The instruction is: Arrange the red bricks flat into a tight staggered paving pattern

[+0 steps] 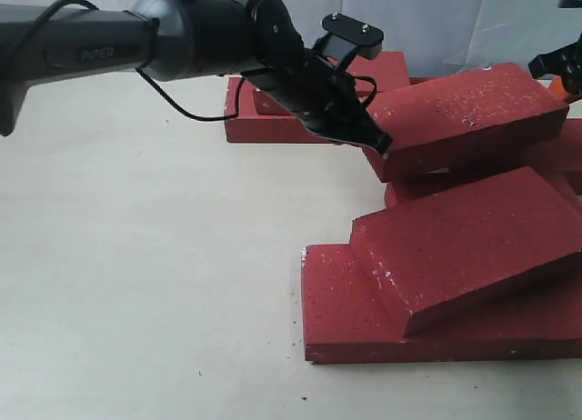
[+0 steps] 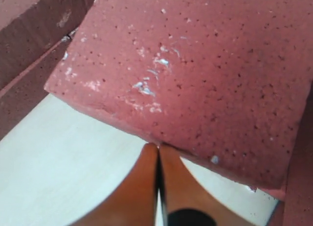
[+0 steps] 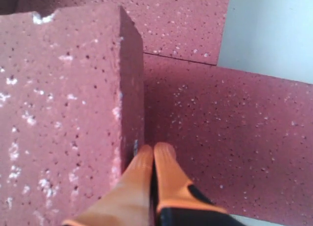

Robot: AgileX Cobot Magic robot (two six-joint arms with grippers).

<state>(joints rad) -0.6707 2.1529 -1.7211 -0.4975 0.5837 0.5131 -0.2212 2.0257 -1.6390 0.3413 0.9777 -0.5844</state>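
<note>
Looked like a robotics lab setup. Noted bare pale table [image 1: 136, 284], white cloth backdrop [image 1: 436, 20] hung behind, grey-black arm [image 1: 91, 43] marked PIPER, loose black cable [image 1: 182, 114] looping under it. Read as a screened-off test station.

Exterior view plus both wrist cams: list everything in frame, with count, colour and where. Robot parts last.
red bricks: at least seven, dark red with white chips, heaped on the table's right half; some flat, two clearly tilted, the lower on others, the upper held up between the two grippers.
table: one, cream, under everything.
backdrop: one, white, behind the table.
cable: one, black, looping under the left arm.
left arm: one, grey and black, reaching in from the left.
left gripper: one, black in the exterior view, shut, tips at the corner of the upper tilted brick.
right gripper: one, orange fingers, shut, against a brick's side face; only partly visible at the exterior view's right edge.
</note>
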